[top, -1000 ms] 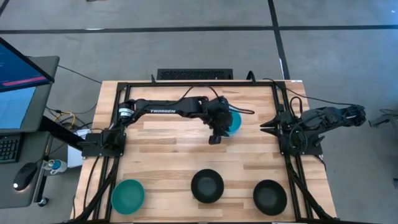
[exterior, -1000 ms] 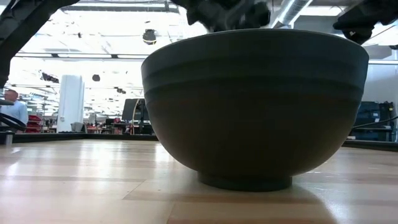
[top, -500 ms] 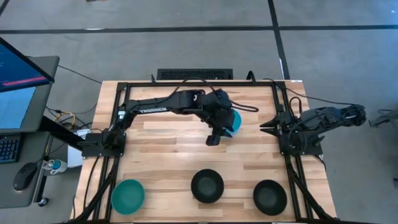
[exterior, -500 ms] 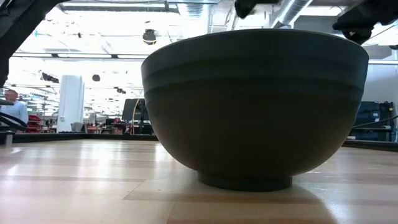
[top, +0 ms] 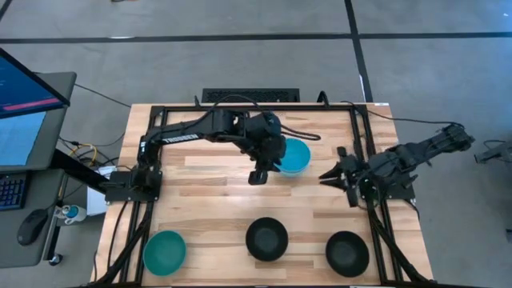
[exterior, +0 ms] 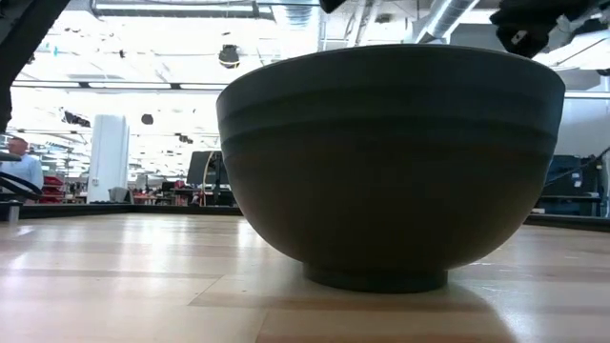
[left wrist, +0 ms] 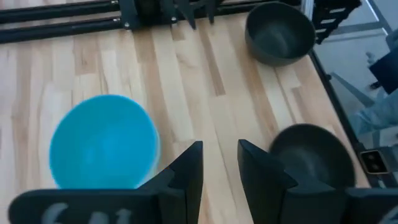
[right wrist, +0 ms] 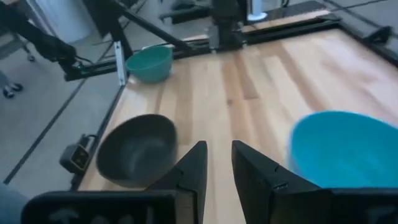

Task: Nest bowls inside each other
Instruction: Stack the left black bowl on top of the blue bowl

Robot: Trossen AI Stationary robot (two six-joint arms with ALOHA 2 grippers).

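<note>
A cyan-blue bowl (top: 293,156) stands on its base at the table's middle, and shows in the left wrist view (left wrist: 102,149) and the right wrist view (right wrist: 345,149). Two black bowls (top: 266,238) (top: 347,252) and a teal-green bowl (top: 165,250) stand along the near edge. No white bowl or second cyan bowl shows. My left gripper (top: 257,175) hovers open just left of the cyan bowl and holds nothing. My right gripper (top: 326,176), open by a narrow gap, is to the bowl's right and points at it.
One black bowl (exterior: 391,162) fills the low view. Black frame rails (top: 358,136) run along the table's left, right and far sides. Bare wood lies between the cyan bowl and the near row of bowls. A monitor and desk stand off the table's left.
My left gripper has drawn away from the cyan bowl toward the table's left and risen out of the low view. My right arm has swung in from the right rail, its gripper moving toward the table's middle and slightly nearer. The bowls stay in place.
</note>
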